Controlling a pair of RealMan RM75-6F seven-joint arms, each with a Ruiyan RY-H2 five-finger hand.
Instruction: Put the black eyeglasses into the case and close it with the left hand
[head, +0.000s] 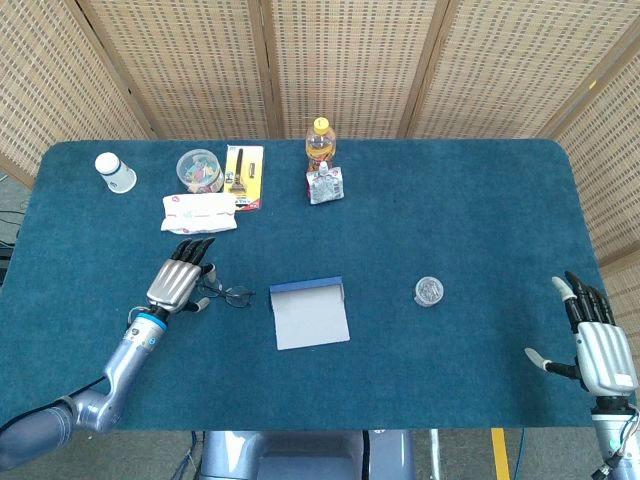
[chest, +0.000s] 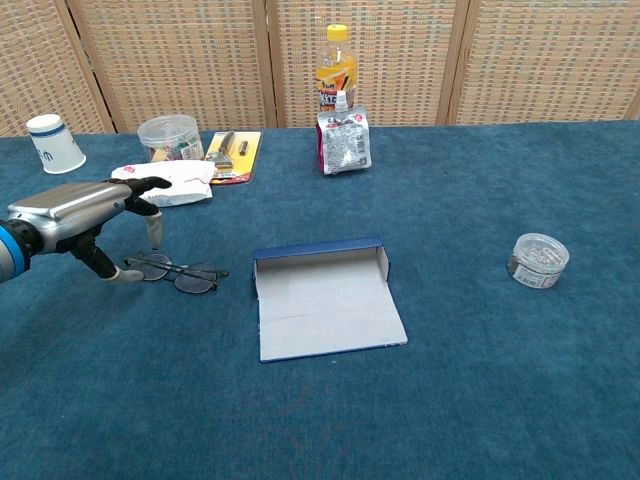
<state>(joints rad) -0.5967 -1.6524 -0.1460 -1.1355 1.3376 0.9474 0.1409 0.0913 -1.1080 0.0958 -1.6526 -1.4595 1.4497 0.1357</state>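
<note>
We are reaching our left hand (chest: 85, 210) over the black eyeglasses (chest: 178, 272), which are lying flat on the blue counter (head: 450, 200) just to the left of the case (chest: 325, 298). The fingers (chest: 140, 192) are spread and holding nothing; in the chest view the thumb tip is coming down right beside the near lens, but we cannot tell whether it is touching the frame. In the head view the hand (head: 180, 281) is covering the left end of the glasses (head: 232, 294), with the other lens showing beyond it.

The case (head: 309, 312) is lying open, its pale inside facing up and its dark blue edge on the far side, with nothing in it. So we are judging the task as barely begun: the glasses are not yet gripped, not yet lifted, not yet in the case, and the lid is not yet closed. What is left is the grasp, the short carry to the right, the placing, and the folding shut.

Our right hand (head: 598, 350) is resting at the counter's near right corner, fingers apart and empty, well away from the work.
</note>
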